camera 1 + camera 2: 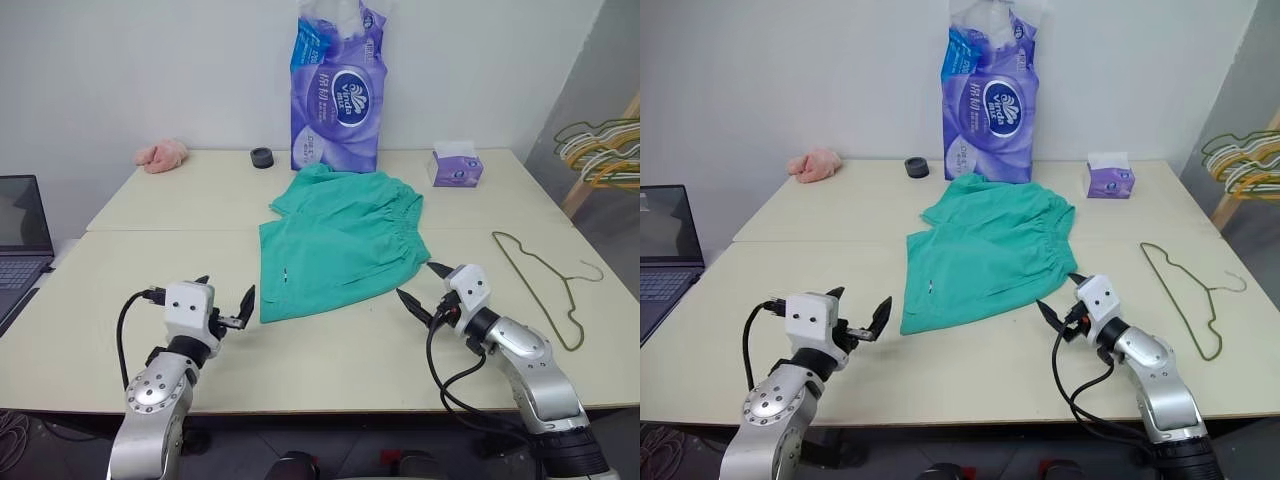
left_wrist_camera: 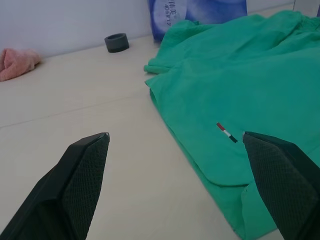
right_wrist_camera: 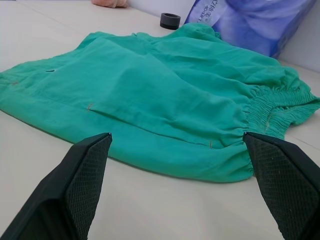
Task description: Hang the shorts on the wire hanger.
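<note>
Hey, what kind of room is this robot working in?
Probably an indoor lab or office set up for laundry practice: a plain table with shorts and a wire hanger, and a laptop alongside.

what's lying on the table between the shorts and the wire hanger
Nothing: in the left eye view, only bare tabletop separates the shorts from the wire hanger. The right gripper sits nearer, at the shorts' corner.

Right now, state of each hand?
Left hand: open, holding nothing, at the near hem of the shorts.
Right hand: open, holding nothing, by the shorts' waistband side.
</note>
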Available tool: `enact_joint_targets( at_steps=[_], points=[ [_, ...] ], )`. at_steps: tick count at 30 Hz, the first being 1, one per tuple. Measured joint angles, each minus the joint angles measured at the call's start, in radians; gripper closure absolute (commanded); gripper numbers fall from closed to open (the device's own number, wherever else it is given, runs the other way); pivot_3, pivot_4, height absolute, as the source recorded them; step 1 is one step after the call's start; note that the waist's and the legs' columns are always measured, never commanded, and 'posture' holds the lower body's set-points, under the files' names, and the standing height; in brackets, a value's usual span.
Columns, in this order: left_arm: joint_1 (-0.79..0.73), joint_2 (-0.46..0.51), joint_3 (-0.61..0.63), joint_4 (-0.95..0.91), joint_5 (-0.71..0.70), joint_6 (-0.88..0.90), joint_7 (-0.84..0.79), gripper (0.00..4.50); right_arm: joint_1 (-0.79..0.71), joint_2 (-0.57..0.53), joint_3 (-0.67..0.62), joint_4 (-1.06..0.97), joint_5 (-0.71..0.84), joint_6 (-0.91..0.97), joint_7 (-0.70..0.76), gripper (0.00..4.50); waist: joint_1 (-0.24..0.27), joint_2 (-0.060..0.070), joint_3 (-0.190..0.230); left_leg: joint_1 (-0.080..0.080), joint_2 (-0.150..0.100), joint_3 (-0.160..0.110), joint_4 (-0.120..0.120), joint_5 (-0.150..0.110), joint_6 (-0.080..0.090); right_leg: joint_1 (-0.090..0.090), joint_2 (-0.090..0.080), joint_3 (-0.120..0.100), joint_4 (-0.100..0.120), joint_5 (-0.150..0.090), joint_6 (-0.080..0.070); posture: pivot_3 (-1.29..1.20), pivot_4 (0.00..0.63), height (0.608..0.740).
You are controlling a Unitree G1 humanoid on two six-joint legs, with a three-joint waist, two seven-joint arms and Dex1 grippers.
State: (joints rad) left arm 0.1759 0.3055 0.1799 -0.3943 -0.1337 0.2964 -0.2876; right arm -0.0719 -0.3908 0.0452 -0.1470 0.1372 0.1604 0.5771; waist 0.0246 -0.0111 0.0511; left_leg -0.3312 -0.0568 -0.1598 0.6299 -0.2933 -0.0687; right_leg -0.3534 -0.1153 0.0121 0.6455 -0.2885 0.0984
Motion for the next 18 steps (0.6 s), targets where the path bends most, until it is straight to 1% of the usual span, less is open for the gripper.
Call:
enact_joint_targets(
  at_steps=[6,9,13,18],
  points=[
    [0.019,0.033,-0.024,0.000,0.004,-0.014,-0.041,0.02,0.002,-0.059,0.033,-0.011,0.000,-0.010,0.079,0.00,0.000,0.000,0.000,0.000,0.000,0.000,0.000,0.000,0.000,0.000,0.000,0.000,0.000,0.000,0.000,0.03,0.000,0.740],
    [0.009,0.083,-0.039,0.007,-0.003,-0.004,-0.096,0.02,0.016,-0.123,0.070,-0.067,0.002,-0.018,0.162,0.00,-0.001,0.000,0.000,0.000,0.000,0.000,0.000,0.000,0.000,0.000,0.000,0.000,0.000,0.000,0.000,0.02,0.000,0.740],
    [-0.054,0.192,-0.100,0.037,-0.009,0.039,-0.209,0.02,0.049,-0.219,0.138,-0.164,0.007,-0.017,0.282,0.00,-0.001,0.000,0.000,0.000,0.001,0.000,0.000,0.000,0.000,0.000,0.000,-0.001,0.000,-0.003,0.004,0.01,0.000,0.740],
    [-0.143,0.253,-0.182,0.145,0.048,0.050,-0.262,0.02,0.056,-0.235,0.163,-0.197,0.007,-0.010,0.317,0.00,-0.004,0.000,0.000,0.001,0.001,0.000,0.000,0.000,0.000,0.000,0.001,0.000,0.000,-0.002,0.005,-0.01,0.000,0.740]
  ],
)
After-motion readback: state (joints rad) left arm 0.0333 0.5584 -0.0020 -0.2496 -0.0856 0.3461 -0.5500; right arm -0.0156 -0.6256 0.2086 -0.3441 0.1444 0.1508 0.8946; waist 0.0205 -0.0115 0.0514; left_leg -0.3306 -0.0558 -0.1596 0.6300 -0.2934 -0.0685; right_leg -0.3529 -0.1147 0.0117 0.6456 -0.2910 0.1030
